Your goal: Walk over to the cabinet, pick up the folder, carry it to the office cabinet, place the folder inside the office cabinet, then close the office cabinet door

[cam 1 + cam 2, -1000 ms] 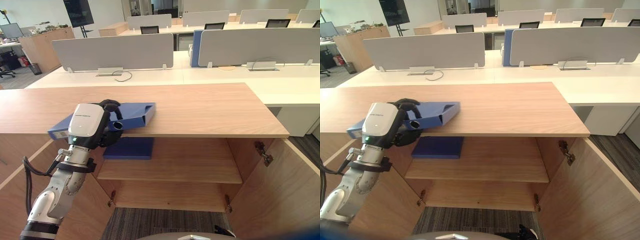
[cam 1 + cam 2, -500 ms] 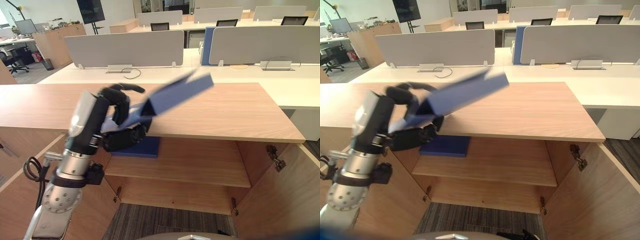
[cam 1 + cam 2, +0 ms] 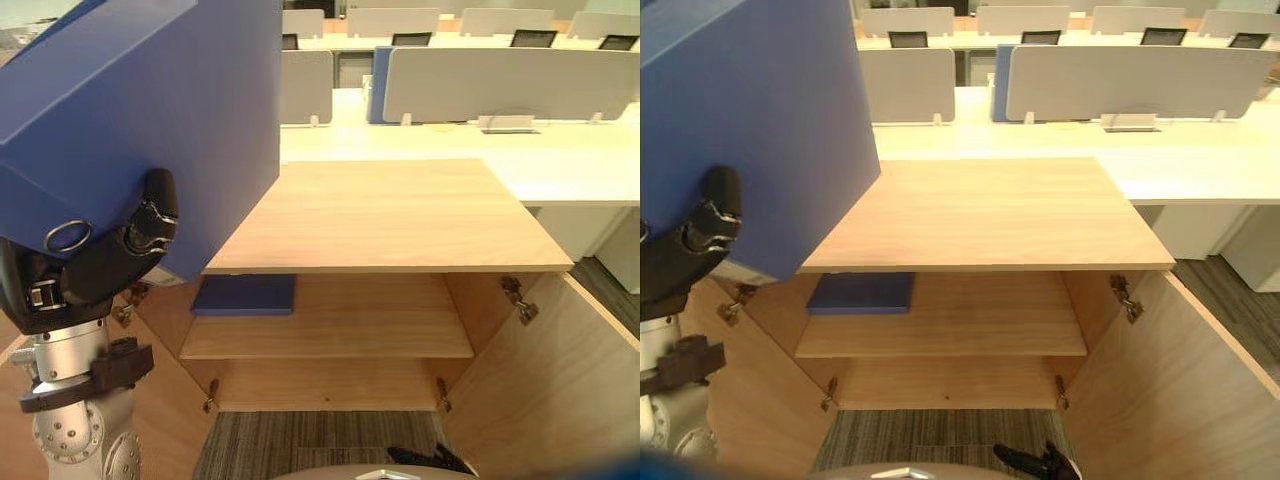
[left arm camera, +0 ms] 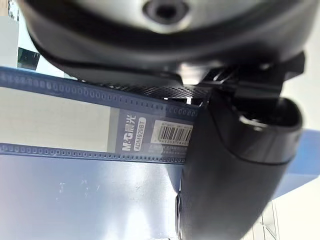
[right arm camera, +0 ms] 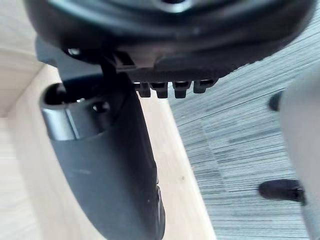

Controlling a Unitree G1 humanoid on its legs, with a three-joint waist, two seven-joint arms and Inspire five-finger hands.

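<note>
1. Saw the folder, blue, up in the air at upper left, close to the head camera, tilted and clear of the cabinet top.
2. Found the left robot hand clamped on its lower spine end, with the thumb laid across the spine just beside the metal ring. Confirmed in the left wrist view, thumb next to the spine label.
3. Could not tell the state of the right robot hand. Saw it low, by a wood panel and grey carpet.
4. Noted the cabinet below and to the right of the folder, wood top as the surface, right door swung open.
5. Spotted a second blue folder lying flat at the left end of the upper shelf.
6. Saw white desks with grey partitions behind the cabinet.
</note>
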